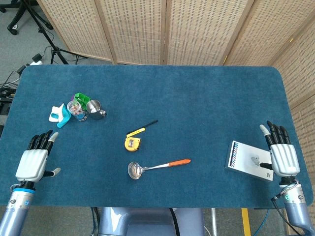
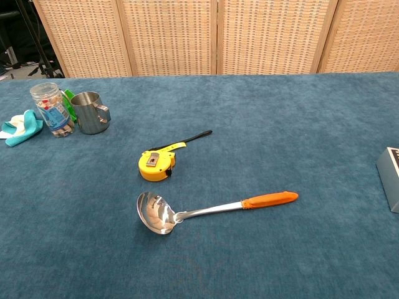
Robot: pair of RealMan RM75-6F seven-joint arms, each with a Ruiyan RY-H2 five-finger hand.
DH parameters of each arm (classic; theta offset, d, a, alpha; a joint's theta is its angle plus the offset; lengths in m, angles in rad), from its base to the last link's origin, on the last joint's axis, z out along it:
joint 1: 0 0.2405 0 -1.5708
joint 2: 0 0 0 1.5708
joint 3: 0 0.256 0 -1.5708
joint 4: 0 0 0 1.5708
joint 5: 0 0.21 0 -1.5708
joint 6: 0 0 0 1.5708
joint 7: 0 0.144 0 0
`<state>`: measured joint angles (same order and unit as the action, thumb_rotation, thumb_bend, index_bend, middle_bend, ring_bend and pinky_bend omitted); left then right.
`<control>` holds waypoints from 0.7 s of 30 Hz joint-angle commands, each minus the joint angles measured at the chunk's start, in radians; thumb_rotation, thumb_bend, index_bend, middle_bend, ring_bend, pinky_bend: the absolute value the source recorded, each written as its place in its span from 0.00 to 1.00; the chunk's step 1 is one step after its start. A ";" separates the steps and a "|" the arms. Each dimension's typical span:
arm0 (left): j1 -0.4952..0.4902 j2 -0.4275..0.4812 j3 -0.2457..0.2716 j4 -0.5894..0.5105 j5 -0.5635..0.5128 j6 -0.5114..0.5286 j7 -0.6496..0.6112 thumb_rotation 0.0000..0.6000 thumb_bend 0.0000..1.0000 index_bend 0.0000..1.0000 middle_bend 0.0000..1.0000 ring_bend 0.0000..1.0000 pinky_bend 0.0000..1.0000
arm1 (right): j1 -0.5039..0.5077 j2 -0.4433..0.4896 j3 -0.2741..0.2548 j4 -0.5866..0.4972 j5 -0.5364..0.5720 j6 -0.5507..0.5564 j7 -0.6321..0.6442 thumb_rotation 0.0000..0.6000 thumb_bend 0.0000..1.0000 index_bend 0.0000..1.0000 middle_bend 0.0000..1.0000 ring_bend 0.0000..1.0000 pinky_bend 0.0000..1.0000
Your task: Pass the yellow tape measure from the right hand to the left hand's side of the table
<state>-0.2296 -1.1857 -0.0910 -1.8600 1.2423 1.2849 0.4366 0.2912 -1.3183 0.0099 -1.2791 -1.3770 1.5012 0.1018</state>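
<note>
Near the middle of a blue-carpeted table (image 1: 197,93), slightly twd the robot's left, lies the yellow tape measure (image 1: 131,142), flat on the cloth, nothing touching it; a short length of yellow blade and a separate black strap run out from it, angled away from the robot and to the right; in the chest view the same tape measure (image 2: 156,165) shows a small metal clip on its upper face.

Just in front of it, closer to the robot, lies a steel ladle (image 1: 157,167) w/ an orange handle; bowl to the left, handle to the right; apart from the tape measure, not touching.

Left hand (image 1: 33,162) is at the near left edge of the table, back of the hand up, fingers straight and apart, holding nothing; well apart from the tape measure.

Right hand (image 1: 283,156) is at the near right edge, also back up, fingers straight and spread, empty; it sits just beside a white box (image 1: 250,161) w/ a checkered edge, thumb over the box's right end; contact can't be told.

Neither hand shows in the chest view.

At the far left: a steel mug (image 1: 97,110), a clear jar (image 1: 77,110), a green item (image 1: 81,100) behind them, a teal-and-white object (image 1: 59,116); all clustered close together.
</note>
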 commanded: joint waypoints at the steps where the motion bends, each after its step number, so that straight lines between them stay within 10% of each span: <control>1: -0.060 -0.001 -0.033 -0.031 -0.069 -0.084 0.010 1.00 0.04 0.00 0.00 0.00 0.00 | -0.010 0.008 0.013 -0.009 -0.006 0.002 0.008 1.00 0.00 0.00 0.00 0.00 0.00; 21: -0.355 -0.038 -0.133 -0.068 -0.450 -0.271 0.196 1.00 0.07 0.00 0.00 0.00 0.00 | -0.043 0.021 0.065 -0.028 -0.033 -0.016 0.025 1.00 0.00 0.00 0.00 0.00 0.00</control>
<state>-0.5433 -1.2096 -0.2093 -1.9301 0.8400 1.0395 0.6110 0.2500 -1.2986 0.0730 -1.3064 -1.4110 1.4862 0.1245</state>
